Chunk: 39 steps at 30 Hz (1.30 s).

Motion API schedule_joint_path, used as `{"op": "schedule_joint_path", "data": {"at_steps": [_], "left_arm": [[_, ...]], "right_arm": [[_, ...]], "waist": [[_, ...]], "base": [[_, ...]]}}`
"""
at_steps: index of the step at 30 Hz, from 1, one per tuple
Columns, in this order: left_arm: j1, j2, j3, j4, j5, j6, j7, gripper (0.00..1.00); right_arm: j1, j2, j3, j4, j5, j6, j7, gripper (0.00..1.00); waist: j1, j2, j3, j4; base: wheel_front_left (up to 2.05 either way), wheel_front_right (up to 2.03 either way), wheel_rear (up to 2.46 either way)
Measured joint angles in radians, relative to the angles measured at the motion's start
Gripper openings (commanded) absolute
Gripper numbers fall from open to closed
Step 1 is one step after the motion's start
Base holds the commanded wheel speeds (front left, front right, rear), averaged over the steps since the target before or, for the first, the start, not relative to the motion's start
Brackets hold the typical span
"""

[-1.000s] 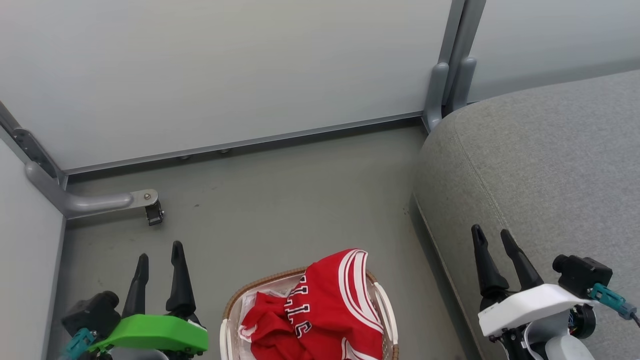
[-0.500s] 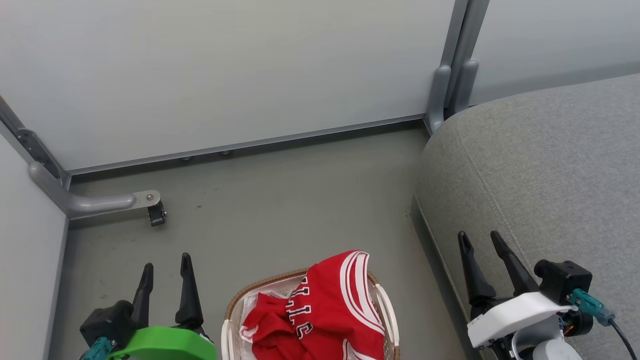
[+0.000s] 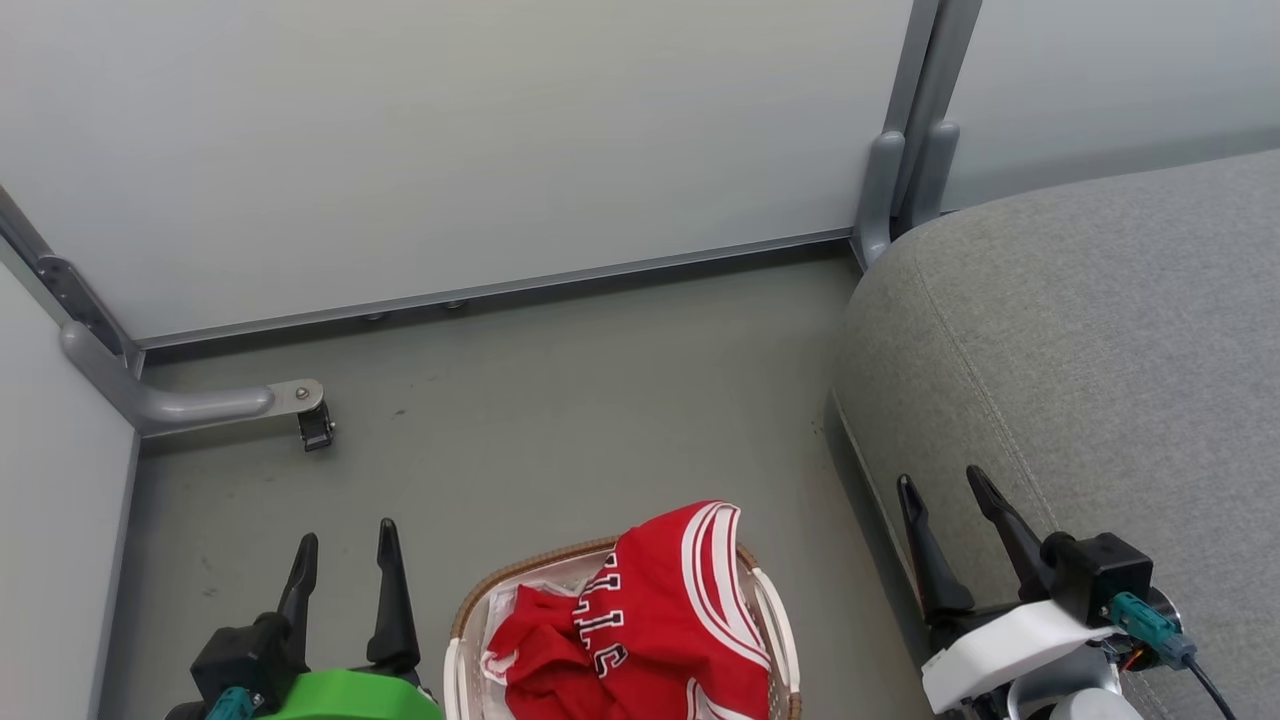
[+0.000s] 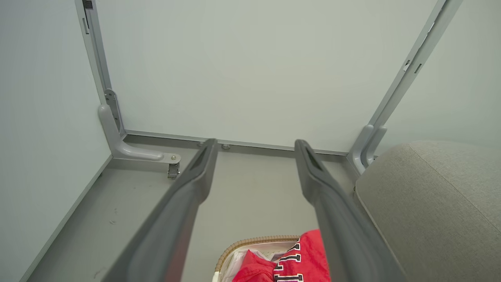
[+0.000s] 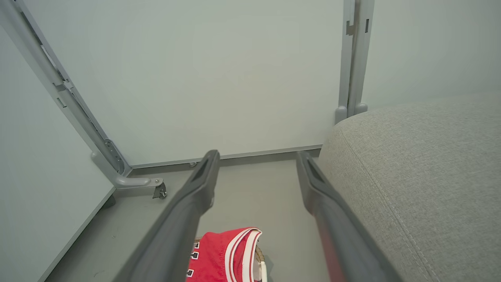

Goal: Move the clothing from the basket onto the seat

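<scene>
Both grippers sit lower in the head view than a second ago. The left gripper point(image 3: 348, 533) and right gripper point(image 3: 940, 476) spread their long dark fingers wide and hold nothing. Soft red clothing point(image 3: 650, 620) with white stripes is heaped in the oval perforated basket point(image 3: 470, 608), which has a woven brown rim. It stands on the smooth floor point(image 3: 560, 400) near the rounded, stitched edge of the seat point(image 3: 1100, 330). Bare floor lies open toward the wall edge.
</scene>
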Motion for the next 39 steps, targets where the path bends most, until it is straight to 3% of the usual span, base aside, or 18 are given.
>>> {"op": "schedule_joint_path", "data": {"at_steps": [31, 39], "left_arm": [[0.021, 0.002, -0.029, 0.003, 0.192, 0.013, -0.058, 1.0], [0.021, 0.002, -0.029, 0.005, 0.192, 0.013, -0.059, 1.0]], "right_arm": [[0.005, -0.002, 0.034, -0.018, -0.221, 0.0, -0.058, 1.0], [0.005, -0.002, 0.033, -0.019, -0.221, 0.0, -0.058, 1.0]], "waist": [[0.0, 0.0, 0.001, 0.013], [0.0, 0.0, 0.001, 0.012]], "base": [[0.0, 0.0, 0.0], [0.0, 0.0, 0.0]]}}
